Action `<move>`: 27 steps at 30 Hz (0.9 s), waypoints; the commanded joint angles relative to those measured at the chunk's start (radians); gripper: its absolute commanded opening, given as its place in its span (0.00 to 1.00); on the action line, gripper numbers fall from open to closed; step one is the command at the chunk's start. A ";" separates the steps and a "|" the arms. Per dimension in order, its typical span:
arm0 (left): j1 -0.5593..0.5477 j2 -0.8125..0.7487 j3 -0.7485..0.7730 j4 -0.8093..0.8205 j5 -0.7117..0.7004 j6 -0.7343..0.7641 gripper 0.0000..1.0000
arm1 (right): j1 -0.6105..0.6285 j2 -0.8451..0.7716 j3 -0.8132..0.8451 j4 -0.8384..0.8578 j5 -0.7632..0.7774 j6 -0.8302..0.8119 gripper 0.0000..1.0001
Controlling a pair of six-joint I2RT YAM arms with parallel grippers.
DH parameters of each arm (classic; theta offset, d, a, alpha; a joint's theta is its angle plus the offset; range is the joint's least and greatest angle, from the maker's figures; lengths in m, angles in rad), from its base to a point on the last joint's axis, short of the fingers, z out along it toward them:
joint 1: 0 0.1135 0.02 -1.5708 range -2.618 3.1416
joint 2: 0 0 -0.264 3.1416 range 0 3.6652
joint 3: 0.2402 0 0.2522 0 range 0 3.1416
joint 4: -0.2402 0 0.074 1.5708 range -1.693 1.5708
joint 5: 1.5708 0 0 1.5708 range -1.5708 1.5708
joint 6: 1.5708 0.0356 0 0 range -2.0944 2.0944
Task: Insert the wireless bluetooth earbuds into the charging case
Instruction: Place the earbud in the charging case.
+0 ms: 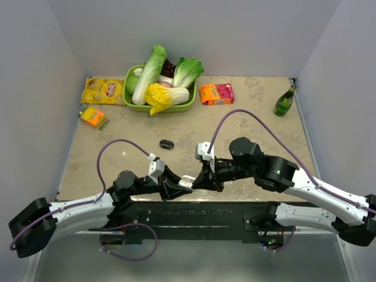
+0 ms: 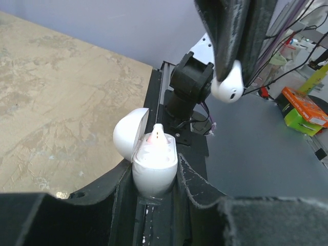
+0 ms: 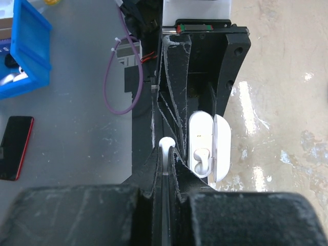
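**Open case in the left claw, one bud in the right**

Top view: the left claw (image 1: 178,189) is gripping the case (image 1: 186,183) above the near edge of the worktop (image 1: 252,126), at its 6 o'clock. The right claw (image 1: 198,183) is hanging just beside the case, at its 3 o'clock. What it is carrying is too small to make out here. A black oval (image 1: 166,144) is lying alone at 11 o'clock from the case. A green basket (image 1: 179,108) of vegetables is sitting at the worktop's 12 o'clock. A chip bag (image 1: 103,91) is lying at the basket's 9 o'clock and an orange box (image 1: 216,94) at its 3 o'clock. A bottle (image 1: 284,102) is standing at the worktop's 2 o'clock.

Left wrist view: the left claw (image 2: 155,197) is set narrow around the case (image 2: 154,166), one finger pressing each side. The case is standing upright with its lid (image 2: 129,136) swung open toward 10 o'clock. A seated bud (image 2: 158,134) is poking up from it. The second bud (image 2: 228,87) is being pinched in the right claw's fingers (image 2: 230,31) at 2 o'clock from the case, apart from it.

Right wrist view: the right claw (image 3: 166,156) is clamping the second bud (image 3: 166,145) between nearly closed fingers. The case (image 3: 201,138) is sitting just at the bud's 3 o'clock, with its lid (image 3: 223,148) open to the right and the seated bud (image 3: 201,154) showing inside. The left claw (image 3: 199,105) is holding the case from 12 o'clock.
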 commanded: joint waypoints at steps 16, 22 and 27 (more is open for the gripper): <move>-0.004 -0.007 0.003 0.167 0.100 0.081 0.00 | 0.037 0.082 0.039 0.078 0.031 0.008 0.00; -0.004 -0.009 -0.002 0.170 0.104 0.076 0.00 | 0.038 0.085 0.039 0.092 0.069 0.010 0.00; -0.004 -0.018 -0.010 0.175 0.103 0.075 0.00 | 0.038 0.073 0.021 0.132 0.097 0.025 0.00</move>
